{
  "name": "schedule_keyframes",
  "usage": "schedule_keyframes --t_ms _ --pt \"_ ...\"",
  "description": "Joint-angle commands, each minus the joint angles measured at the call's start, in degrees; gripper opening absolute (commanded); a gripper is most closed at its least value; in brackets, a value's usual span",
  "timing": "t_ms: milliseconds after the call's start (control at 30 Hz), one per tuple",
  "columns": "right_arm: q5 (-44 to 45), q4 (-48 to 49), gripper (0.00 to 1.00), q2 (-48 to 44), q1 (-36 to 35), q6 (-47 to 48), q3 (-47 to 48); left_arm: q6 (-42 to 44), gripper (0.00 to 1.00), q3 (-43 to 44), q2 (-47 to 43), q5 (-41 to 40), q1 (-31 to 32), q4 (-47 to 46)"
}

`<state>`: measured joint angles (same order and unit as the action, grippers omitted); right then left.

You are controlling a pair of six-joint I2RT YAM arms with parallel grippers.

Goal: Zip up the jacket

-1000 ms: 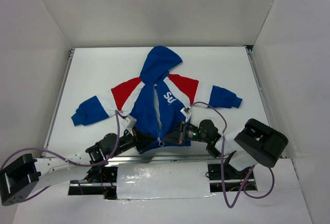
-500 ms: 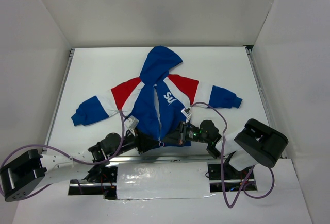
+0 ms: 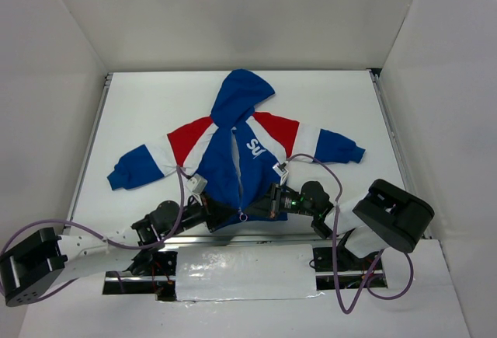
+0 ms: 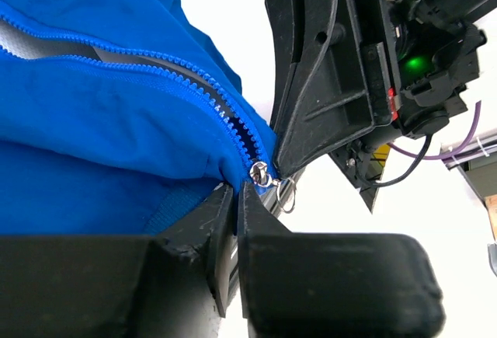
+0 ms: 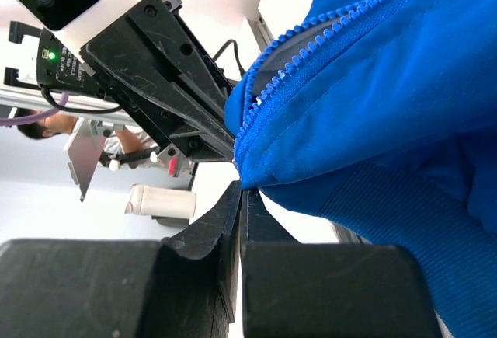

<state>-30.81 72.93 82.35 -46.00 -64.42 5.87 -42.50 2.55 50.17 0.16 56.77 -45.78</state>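
The blue jacket [image 3: 233,159] lies flat on the table, hood at the far side, its zip open along most of the front. The silver zip slider [image 4: 260,173] with its ring pull sits at the bottom hem. My left gripper [image 3: 215,212] is shut on the hem, as its wrist view [image 4: 235,192] shows, just left of the slider. My right gripper [image 3: 265,205] is shut on the hem edge of the other front panel, seen in its wrist view [image 5: 241,188]. The two grippers face each other, almost touching, and the right gripper's black body [image 4: 334,97] fills the upper right of the left wrist view.
White walls enclose the table [image 3: 326,97] on the left, back and right. The jacket's sleeves [image 3: 136,167] spread out to both sides. Purple cables [image 3: 311,159] loop by each arm. A metal rail [image 3: 248,238] runs along the near edge.
The left arm's elbow has shifted slightly. The left gripper has just closed at the hem, the right stays shut, and the jacket has hardly moved.
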Motion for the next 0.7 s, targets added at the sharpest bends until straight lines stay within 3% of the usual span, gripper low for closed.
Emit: schedule_keyframes --t_ms 0,167,467,667 --pt "-0.83 8.72 0.00 -0.34 -0.67 1.49 0.72 -0.83 0.16 -1.84 -2.27 0.10 0.09 -3.89" --pt "-1.45 9.34 0.00 -0.08 -0.67 1.23 1.25 -0.92 0.00 -1.67 -3.68 0.19 0.09 -3.26" --pt "-0.57 15.57 0.00 2.20 -0.58 -0.61 2.21 -3.38 0.00 -1.49 0.18 3.79 0.00 -8.88" --pt "0.40 13.91 0.00 0.27 0.55 -0.18 4.06 -3.99 0.00 -1.05 2.21 6.78 0.00 -11.52"
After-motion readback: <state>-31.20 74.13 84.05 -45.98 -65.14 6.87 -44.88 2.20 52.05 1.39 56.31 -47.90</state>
